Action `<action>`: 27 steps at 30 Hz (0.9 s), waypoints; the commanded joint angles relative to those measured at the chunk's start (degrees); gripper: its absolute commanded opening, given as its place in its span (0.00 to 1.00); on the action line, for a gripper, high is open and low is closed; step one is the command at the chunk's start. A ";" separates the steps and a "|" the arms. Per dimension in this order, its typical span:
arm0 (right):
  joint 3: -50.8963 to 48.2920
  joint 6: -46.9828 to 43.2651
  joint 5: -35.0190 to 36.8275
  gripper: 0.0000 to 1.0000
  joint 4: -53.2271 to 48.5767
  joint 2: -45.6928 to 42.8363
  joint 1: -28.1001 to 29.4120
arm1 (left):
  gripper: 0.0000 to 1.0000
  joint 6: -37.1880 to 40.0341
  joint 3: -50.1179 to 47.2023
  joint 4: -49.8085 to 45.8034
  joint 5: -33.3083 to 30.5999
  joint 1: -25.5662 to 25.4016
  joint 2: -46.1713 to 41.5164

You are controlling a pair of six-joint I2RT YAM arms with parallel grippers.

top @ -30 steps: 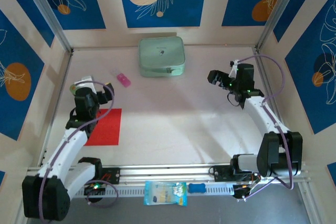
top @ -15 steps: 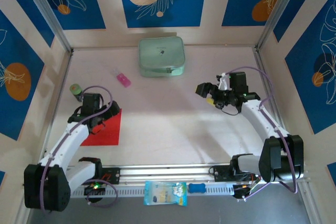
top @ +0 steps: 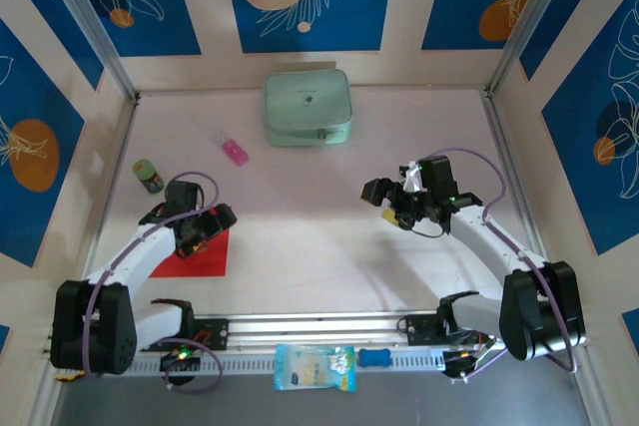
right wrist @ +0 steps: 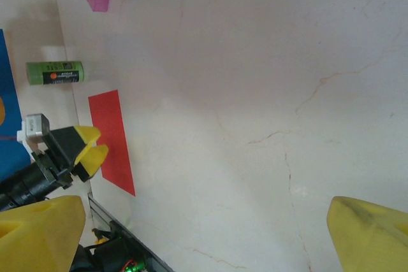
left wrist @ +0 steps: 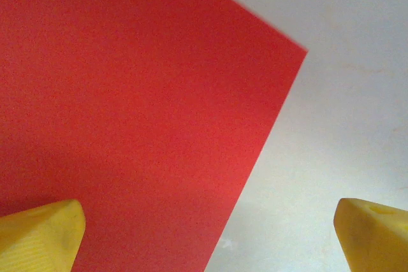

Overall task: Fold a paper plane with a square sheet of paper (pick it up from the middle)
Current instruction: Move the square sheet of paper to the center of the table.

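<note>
The square sheet of paper (top: 203, 257) is bright red and lies flat on the table at the left; a folded paper plane is out of view. My left gripper (top: 218, 218) hangs open low over the sheet's right edge. In the left wrist view the sheet (left wrist: 127, 125) covers the left side, and the left gripper (left wrist: 207, 246) straddles its straight edge with nothing between the fingers. My right gripper (top: 379, 199) stands open over bare table right of centre, far from the sheet. The right wrist view shows the sheet (right wrist: 111, 138) and the left gripper (right wrist: 89, 151) beyond the empty right gripper (right wrist: 204, 240).
A pale green case (top: 307, 107) sits at the back centre. A small pink block (top: 235, 153) lies left of it. A green cylinder (top: 148, 175) rests near the left wall. A blue-and-white packet (top: 315, 366) lies on the front rail.
The left gripper swung down and right, from beside the left wall to the sheet's right edge, uncovering the green cylinder. The right gripper moved left and nearer, toward the table's middle.
</note>
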 commanded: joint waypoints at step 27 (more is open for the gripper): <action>-0.72 3.70 5.26 0.97 -3.16 -3.54 1.90 | 1.00 -14.04 11.46 4.30 -5.31 -32.97 19.13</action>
